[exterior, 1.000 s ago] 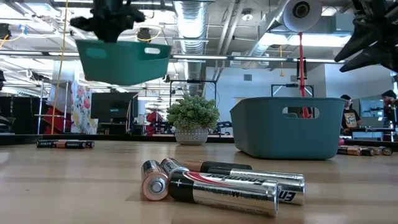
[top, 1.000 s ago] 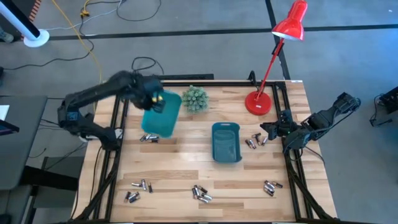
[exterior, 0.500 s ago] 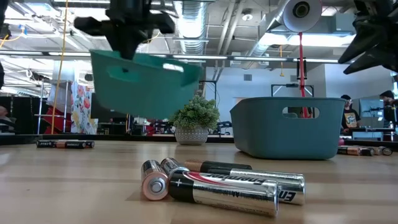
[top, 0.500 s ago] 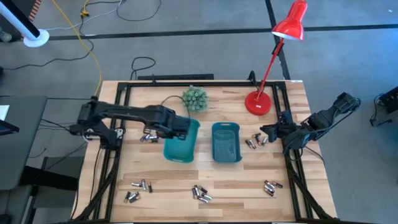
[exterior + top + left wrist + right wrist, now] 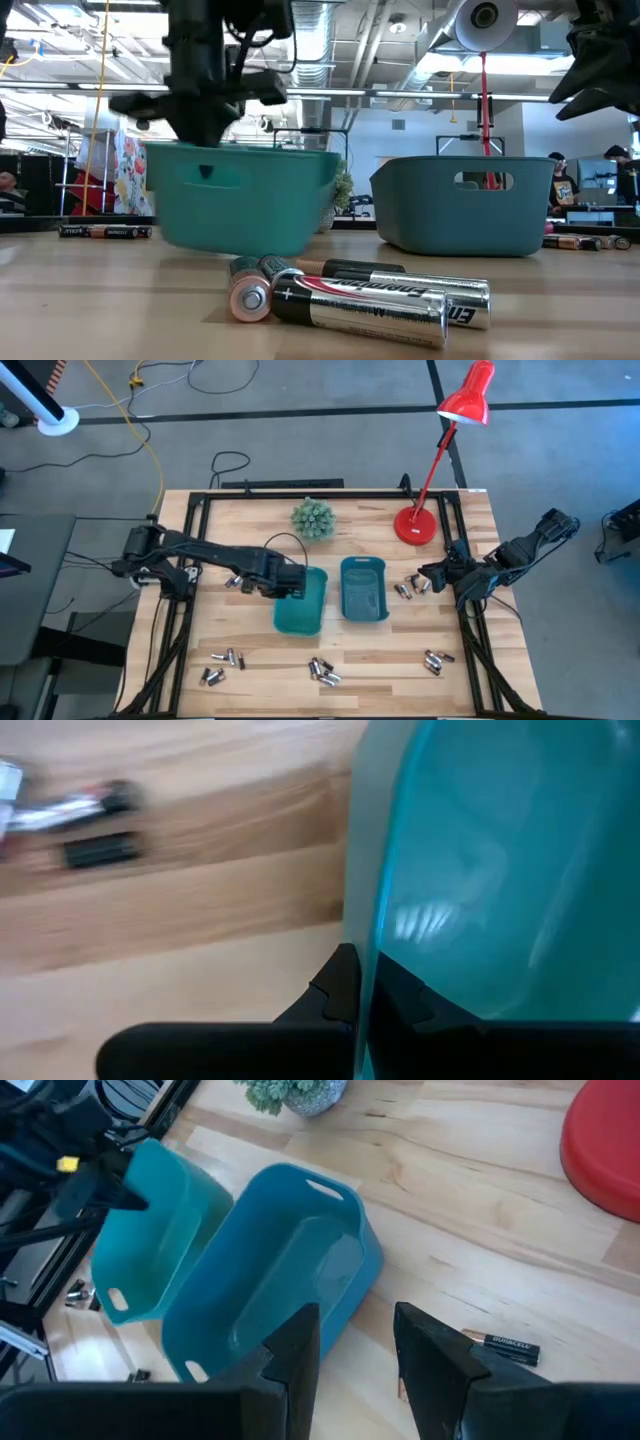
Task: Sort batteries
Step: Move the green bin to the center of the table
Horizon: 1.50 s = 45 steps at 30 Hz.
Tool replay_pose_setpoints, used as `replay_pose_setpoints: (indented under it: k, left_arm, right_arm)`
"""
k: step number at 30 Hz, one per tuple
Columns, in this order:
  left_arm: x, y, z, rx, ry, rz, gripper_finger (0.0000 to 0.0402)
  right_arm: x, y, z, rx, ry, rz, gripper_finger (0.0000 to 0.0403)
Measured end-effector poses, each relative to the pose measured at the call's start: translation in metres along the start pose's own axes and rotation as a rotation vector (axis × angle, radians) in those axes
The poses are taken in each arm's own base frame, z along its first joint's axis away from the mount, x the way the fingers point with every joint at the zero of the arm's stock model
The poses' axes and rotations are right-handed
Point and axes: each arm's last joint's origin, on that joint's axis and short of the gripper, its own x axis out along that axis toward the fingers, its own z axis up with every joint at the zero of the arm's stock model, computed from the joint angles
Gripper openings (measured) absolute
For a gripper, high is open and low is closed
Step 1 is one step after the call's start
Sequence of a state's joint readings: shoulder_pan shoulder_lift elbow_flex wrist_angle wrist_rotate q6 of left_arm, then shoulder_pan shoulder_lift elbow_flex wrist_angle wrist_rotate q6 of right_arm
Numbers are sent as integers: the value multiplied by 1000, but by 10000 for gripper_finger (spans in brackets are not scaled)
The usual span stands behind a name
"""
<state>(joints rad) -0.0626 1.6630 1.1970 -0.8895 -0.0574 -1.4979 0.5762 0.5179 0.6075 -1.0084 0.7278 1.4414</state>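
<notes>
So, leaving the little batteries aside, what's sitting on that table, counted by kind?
Bins: 2
Lamp: 1
Plant: 1
Total: 4

A red lamp (image 5: 440,455) is standing at the back of the wooden table (image 5: 250,635), and its round red base (image 5: 415,526) is sitting near the right edge. A small green plant (image 5: 313,519) in a pot is sitting near the back too. A yellow cord (image 5: 140,420) is lying on the grey floor.
</notes>
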Motion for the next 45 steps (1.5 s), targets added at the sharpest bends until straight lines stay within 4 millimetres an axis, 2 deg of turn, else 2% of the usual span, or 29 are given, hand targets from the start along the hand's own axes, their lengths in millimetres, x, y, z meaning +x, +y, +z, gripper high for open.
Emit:
replay_pose_setpoints:
  k: [3, 8, 20, 30, 45]
  left_arm:
    - [12, 11, 7, -67, -13, -90, 0]
    - [22, 31, 19, -137, 24, -77, 0]
    - [19, 35, 44, -157, 7, -84, 0]
    - [19, 36, 42, -134, 30, -74, 5]
    - [18, 34, 37, -97, 32, -88, 80]
  right_arm:
    - [0, 0, 0, 0, 3, 0, 148]
    - [0, 0, 0, 1, 3, 2, 148]
    - [0, 0, 0, 0, 2, 2, 148]
    - [0, 0, 0, -9, 2, 1, 148]
    - [0, 0, 0, -11, 2, 0, 148]
